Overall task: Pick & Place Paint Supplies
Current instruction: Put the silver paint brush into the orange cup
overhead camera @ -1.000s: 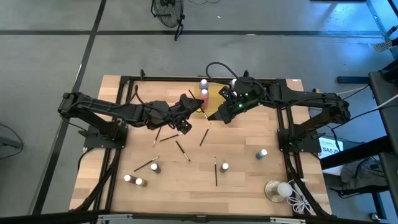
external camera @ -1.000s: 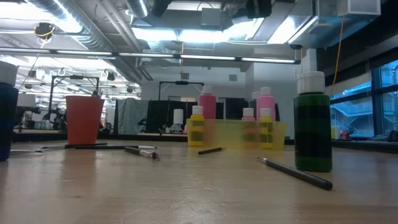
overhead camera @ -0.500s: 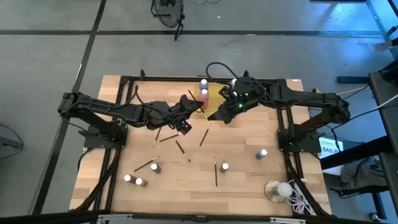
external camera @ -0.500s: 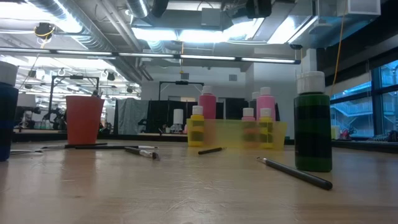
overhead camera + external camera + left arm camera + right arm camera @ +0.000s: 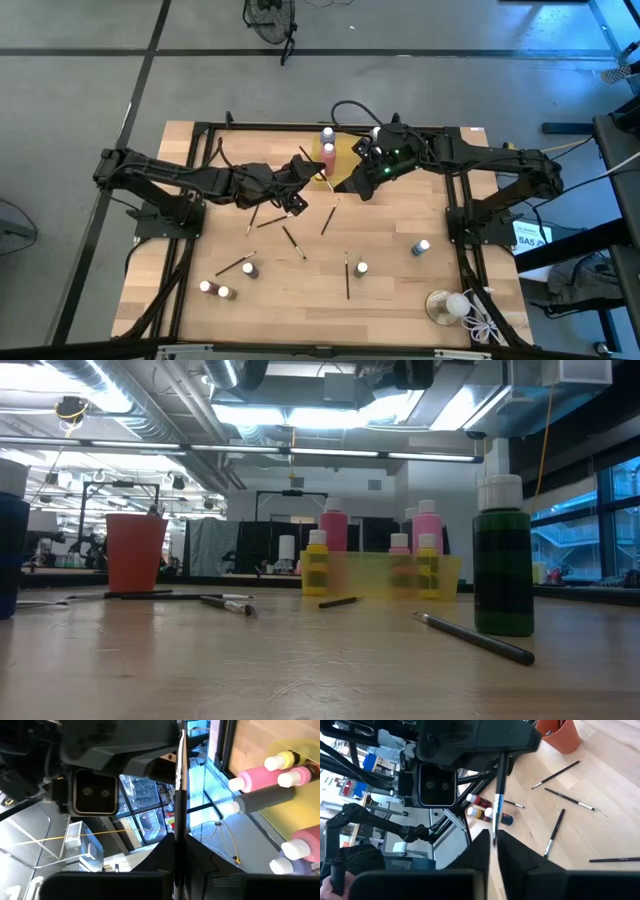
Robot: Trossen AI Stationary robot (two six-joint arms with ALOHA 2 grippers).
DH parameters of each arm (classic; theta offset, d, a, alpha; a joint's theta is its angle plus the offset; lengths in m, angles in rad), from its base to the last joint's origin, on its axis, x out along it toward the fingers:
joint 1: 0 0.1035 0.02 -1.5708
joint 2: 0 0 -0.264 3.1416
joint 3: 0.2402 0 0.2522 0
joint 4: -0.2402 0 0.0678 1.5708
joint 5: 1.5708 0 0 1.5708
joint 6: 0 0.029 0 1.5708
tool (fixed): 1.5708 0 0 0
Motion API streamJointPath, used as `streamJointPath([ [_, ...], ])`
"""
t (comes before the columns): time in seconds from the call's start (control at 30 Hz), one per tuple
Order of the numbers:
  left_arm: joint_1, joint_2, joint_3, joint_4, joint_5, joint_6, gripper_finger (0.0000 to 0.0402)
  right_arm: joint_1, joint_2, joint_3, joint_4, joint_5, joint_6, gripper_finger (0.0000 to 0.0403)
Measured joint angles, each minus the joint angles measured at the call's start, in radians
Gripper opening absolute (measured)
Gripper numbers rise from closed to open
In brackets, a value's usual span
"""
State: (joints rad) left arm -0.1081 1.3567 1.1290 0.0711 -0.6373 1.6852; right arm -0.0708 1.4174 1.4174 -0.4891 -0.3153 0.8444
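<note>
Left wrist view: left gripper has its jaws clamped on a thin paintbrush, which runs straight out between them toward the other arm's wrist. Right wrist view shows the same brush at the right gripper, jaws opening to let go of its other end, so only the left grips it now. High view: the two grippers meet tip to tip near the far-middle of the surface, just beside the yellow tray w/ pink bottles. Brush itself visible as a thin line from above. Loose brushes and small bottles lie scattered nearer. Low view shows no arms; green bottle stands close.
</note>
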Motion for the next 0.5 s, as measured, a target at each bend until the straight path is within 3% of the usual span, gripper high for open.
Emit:
streamJointPath([
  [0.27, 0.000, 0.000, 0.000, -0.020, -0.005, -0.132, 0.0011, -0.001, 0.000, 0.000, 0.001, -0.008, 0.002, 0.0138],
  [0.4, 0.000, -0.025, 0.000, -0.037, -0.049, -0.320, 0.0011, -0.016, -0.002, 0.000, 0.017, -0.011, -0.018, 0.0170],
  [0.5, 0.009, -0.077, 0.000, -0.096, -0.025, -0.545, 0.0011, -0.016, -0.008, 0.000, 0.053, -0.011, -0.048, 0.0178],
])
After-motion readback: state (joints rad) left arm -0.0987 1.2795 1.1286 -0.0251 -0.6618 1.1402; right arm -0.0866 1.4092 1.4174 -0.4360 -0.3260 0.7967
